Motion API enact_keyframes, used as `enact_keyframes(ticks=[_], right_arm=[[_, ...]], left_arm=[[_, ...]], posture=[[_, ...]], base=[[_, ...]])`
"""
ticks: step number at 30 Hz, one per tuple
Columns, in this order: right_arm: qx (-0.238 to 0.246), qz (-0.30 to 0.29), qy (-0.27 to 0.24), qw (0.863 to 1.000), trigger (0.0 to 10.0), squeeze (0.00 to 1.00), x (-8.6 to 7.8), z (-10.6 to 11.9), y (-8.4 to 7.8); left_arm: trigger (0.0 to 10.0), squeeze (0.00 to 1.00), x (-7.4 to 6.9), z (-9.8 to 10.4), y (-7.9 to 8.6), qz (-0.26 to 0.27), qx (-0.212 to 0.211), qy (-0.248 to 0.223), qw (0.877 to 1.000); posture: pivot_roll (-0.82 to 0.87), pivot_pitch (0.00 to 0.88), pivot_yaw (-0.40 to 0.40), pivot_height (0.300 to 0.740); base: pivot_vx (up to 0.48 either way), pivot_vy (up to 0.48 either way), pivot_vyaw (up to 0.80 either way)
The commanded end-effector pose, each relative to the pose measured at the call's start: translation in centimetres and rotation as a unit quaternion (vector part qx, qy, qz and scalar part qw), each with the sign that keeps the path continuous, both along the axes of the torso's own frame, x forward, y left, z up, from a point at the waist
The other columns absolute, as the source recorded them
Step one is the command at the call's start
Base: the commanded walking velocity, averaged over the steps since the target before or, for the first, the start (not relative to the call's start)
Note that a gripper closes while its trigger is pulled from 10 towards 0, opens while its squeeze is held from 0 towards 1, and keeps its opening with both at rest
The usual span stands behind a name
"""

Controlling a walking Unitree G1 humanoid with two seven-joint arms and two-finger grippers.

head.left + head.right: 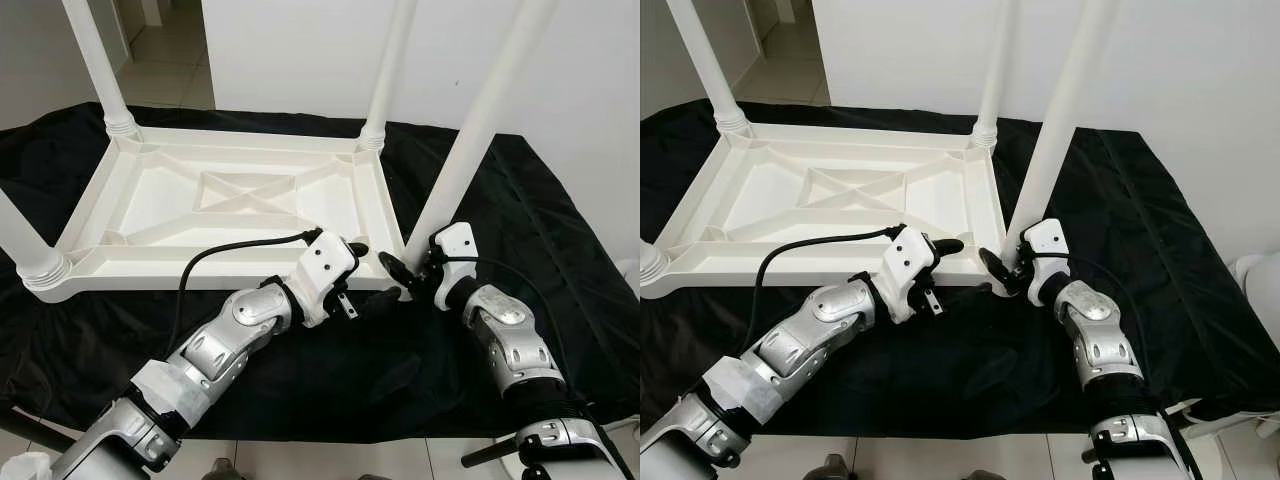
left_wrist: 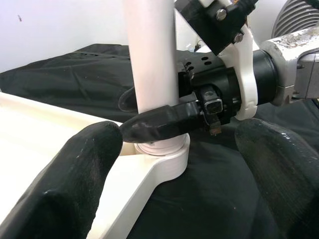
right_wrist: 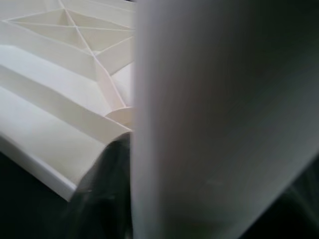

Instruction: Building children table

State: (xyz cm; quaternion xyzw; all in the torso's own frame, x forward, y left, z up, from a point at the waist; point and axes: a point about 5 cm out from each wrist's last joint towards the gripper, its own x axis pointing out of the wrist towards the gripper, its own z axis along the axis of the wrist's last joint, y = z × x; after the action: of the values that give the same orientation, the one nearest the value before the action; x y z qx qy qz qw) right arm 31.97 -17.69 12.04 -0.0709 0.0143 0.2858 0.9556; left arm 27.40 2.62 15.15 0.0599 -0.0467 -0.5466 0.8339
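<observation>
A white plastic tabletop lies upside down on a black cloth, its ribbed underside with a crossed brace facing up. Four white legs stand up from its corners: the far left leg, the far right leg, the near left leg and the near right leg, which leans slightly to the right as it rises.

The right hand sits at the near right corner of the tabletop, clenched around the base of the near right leg just above its socket. In the left wrist view one black finger lies across the front of the leg, right over the round collar where the leg meets the corner. The right wrist view is blurred, with the pale leg close against the lens and the ribbed underside beyond it.

The left hand is at the near edge of the tabletop, just beside that same corner and pointing toward the right hand. Its fingers are spread apart and grasp nothing; one lies over the tabletop's rim, the other over the cloth in front of it. A black cable loops from its wrist across the near edge of the tabletop.

The cloth covers the surface under everything, and pale floor tiles show beyond its far left side, with a white wall behind.
</observation>
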Motion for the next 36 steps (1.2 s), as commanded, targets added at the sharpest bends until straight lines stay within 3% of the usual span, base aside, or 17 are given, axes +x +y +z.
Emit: enact_keyframes(ticks=[1, 8, 9, 21, 26, 30, 32, 33, 34, 36], right_arm=[[-0.005, 0.015, 0.025, 1.000, 0.0, 0.00, -0.4, -1.2, 0.1], [-0.006, 0.005, 0.030, 1.000, 0.0, 0.00, -0.6, -1.6, -0.2], [0.001, -0.019, 0.030, 0.999, 10.0, 0.00, -0.4, -1.6, -0.6], [0.027, -0.139, 0.020, 0.990, 10.0, 0.00, -0.1, -0.9, -1.2], [0.081, -0.250, 0.023, 0.965, 10.0, 0.00, -0.5, -0.5, 0.0], [0.087, -0.303, 0.025, 0.949, 10.0, 0.00, -0.7, -0.6, 0.8], [0.108, -0.352, 0.032, 0.929, 10.0, 0.00, -0.8, -0.5, 1.7], [0.108, -0.352, 0.032, 0.929, 10.0, 0.00, -0.8, -0.5, 1.7], [0.115, -0.371, 0.032, 0.921, 10.0, 0.00, -0.9, -0.5, 2.2], [0.115, -0.371, 0.032, 0.921, 10.0, 0.00, -0.9, -0.5, 2.2]], left_arm=[[10.0, 0.00, -1.1, -0.1, -0.4, -0.118, 0.019, 0.006, 0.993], [10.0, 0.00, -1.2, -0.2, -0.4, -0.119, 0.019, 0.007, 0.993], [10.0, 0.00, -1.1, -0.2, -0.4, -0.121, 0.020, 0.007, 0.992], [10.0, 0.00, -1.2, -0.3, -0.4, -0.123, 0.020, 0.008, 0.992], [10.0, 0.00, -1.4, -0.4, -0.6, -0.126, 0.018, 0.009, 0.992], [10.0, 0.00, -1.4, -0.4, -0.7, -0.128, 0.018, 0.009, 0.992], [10.0, 0.00, -1.4, -0.4, -0.7, -0.129, 0.019, 0.007, 0.991], [10.0, 0.00, -1.4, -0.4, -0.7, -0.129, 0.019, 0.007, 0.991], [10.0, 0.00, -1.4, -0.4, -0.7, -0.129, 0.019, 0.007, 0.991], [10.0, 0.00, -1.4, -0.4, -0.7, -0.129, 0.019, 0.007, 0.991]], posture=[[0.03, 0.000, -0.048, 0.740], [0.02, 0.000, -0.045, 0.740], [0.02, 0.000, -0.041, 0.740], [0.02, 0.000, -0.049, 0.740], [0.01, 0.000, -0.056, 0.740], [0.01, 0.000, -0.057, 0.740], [0.01, 0.000, -0.057, 0.740], [0.01, 0.000, -0.057, 0.740], [0.02, 0.000, -0.060, 0.740], [0.02, 0.000, -0.060, 0.740]], base=[[0.000, 0.000, 0.00], [0.000, 0.000, 0.00], [0.000, 0.000, 0.00], [0.000, 0.000, 0.00], [0.000, 0.000, 0.00], [0.000, 0.000, 0.00], [0.000, 0.000, 0.00], [0.000, 0.000, 0.00], [0.000, 0.000, 0.00], [0.000, 0.000, 0.00]])
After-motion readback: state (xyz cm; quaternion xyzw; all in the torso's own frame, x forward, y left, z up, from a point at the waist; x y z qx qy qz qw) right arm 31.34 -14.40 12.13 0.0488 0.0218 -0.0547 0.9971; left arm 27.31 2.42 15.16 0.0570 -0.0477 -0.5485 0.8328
